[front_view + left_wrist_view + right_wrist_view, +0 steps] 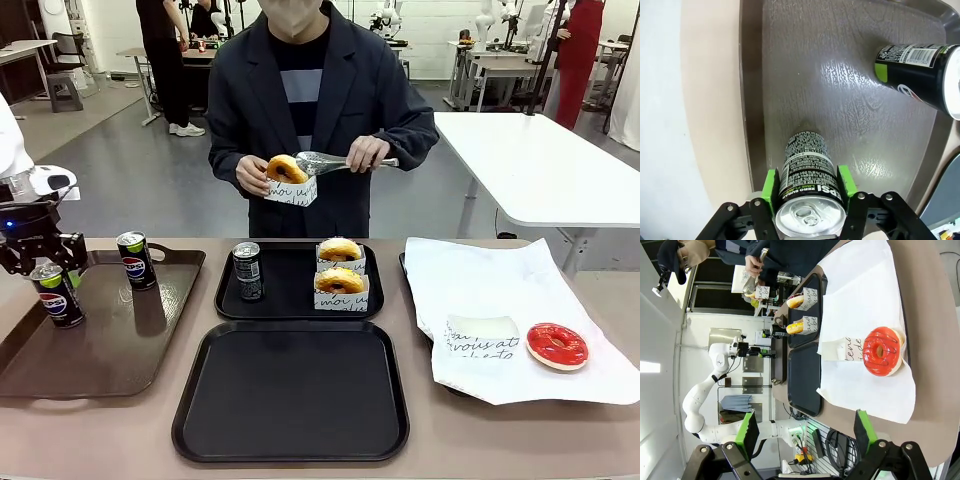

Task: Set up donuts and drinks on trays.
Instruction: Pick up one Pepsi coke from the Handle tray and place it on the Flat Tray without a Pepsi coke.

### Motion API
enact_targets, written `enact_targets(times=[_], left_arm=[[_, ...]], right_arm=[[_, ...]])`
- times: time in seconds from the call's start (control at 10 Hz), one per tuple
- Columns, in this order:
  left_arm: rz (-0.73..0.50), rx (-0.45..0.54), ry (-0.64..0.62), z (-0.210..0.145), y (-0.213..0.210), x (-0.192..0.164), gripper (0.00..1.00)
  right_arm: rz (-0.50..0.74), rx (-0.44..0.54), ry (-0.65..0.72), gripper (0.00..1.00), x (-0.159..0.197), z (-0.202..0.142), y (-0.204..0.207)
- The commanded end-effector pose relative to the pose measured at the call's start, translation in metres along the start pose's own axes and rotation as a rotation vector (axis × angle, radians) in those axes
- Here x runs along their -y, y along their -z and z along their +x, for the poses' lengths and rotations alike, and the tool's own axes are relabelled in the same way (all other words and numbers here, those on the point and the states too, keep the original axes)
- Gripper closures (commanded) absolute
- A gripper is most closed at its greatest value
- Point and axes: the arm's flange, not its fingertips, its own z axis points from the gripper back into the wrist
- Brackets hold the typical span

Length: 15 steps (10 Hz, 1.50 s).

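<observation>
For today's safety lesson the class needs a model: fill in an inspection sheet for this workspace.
Surface: tan table bearing a brown tray and a paper sheet.
Job's things: far black tray holds one can and two sleeved donuts; near black tray bare; red donut on the paper; person holds another donut and tongs.
Clutter: empty sleeve on the paper.
Grippers: left gripper shut on a gripped can on the brown tray, second can beside; right gripper open.
Cables: black loops below the table edge.
Surroundings: white table behind.

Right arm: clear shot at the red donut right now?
Probably yes: the right gripper is open and empty, and the red donut lies uncovered on the white paper sheet ahead, nothing between them.
</observation>
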Motion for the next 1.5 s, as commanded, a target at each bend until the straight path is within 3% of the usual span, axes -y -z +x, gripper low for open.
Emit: enact_targets(times=[0.0,0.1,0.2,0.3,0.8,1.1,1.4], left_arm=[[0.039,-0.025,-0.026,0.005,-0.005,-0.001,0.84],[0.041,-0.03,-0.023,0.005,-0.01,0.001,0.73],[0.031,-0.052,-0.013,0.003,-0.021,0.004,1.0],[0.012,-0.08,0.004,-0.008,-0.044,0.012,0.8],[-0.013,0.01,0.202,-0.075,-0.149,0.046,0.8],[-0.018,-0.006,0.2,-0.082,-0.155,0.034,0.8],[-0.002,0.012,0.186,-0.085,-0.162,0.05,0.8]], right_arm=[[0.017,0.01,-0.015,0.0,0.0,0.0,-0.001],[0.017,0.01,-0.015,0.0,0.0,0.0,-0.001],[0.017,0.01,-0.015,0.0,0.0,0.0,-0.001],[0.017,0.01,-0.015,0.0,0.0,0.0,-0.001],[0.017,0.01,-0.015,0.0,0.0,0.0,-0.001],[0.017,0.01,-0.015,0.0,0.0,0.0,-0.001],[0.017,0.01,-0.015,0.0,0.0,0.0,-0.001]])
